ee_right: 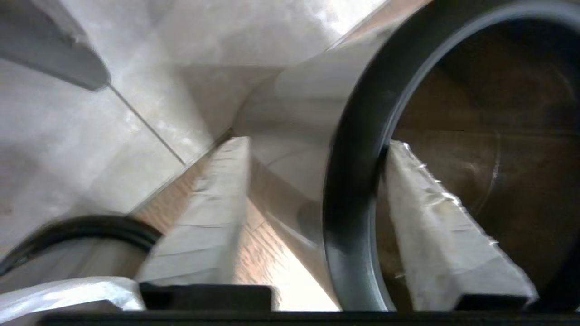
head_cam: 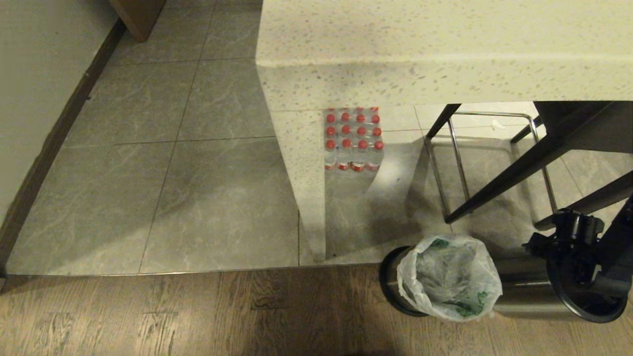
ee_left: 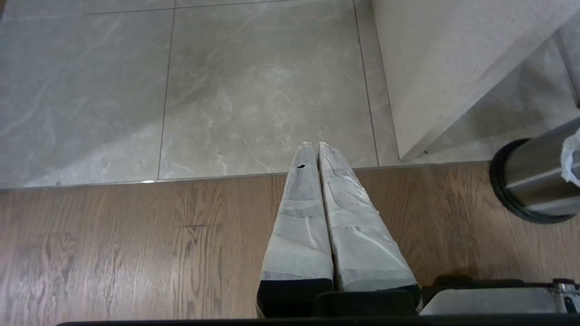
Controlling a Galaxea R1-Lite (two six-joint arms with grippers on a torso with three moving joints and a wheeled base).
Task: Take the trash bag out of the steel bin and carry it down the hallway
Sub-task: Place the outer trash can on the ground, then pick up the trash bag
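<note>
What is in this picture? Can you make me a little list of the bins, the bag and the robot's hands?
trash bag: white with green print, sitting in its bin, not lifted out
bagged steel bin: on the wooden floor beside the stone counter
second steel bin: right next to it, no bag, dark inside
right gripper: open, one finger inside and one outside the second bin's black rim
left gripper: shut, holding nothing, over the wooden floor
water bottles: red-capped pack under the counter

Left of the bench (head_cam: pixel 445 54) leg, tile and wood floor (head_cam: pixel 148 198) lie open. To the right, chair legs (head_cam: pixel 499 183), two steel bins (head_cam: pixel 524 291) and the trash bag (head_cam: pixel 450 282) crowd the passage.
</note>
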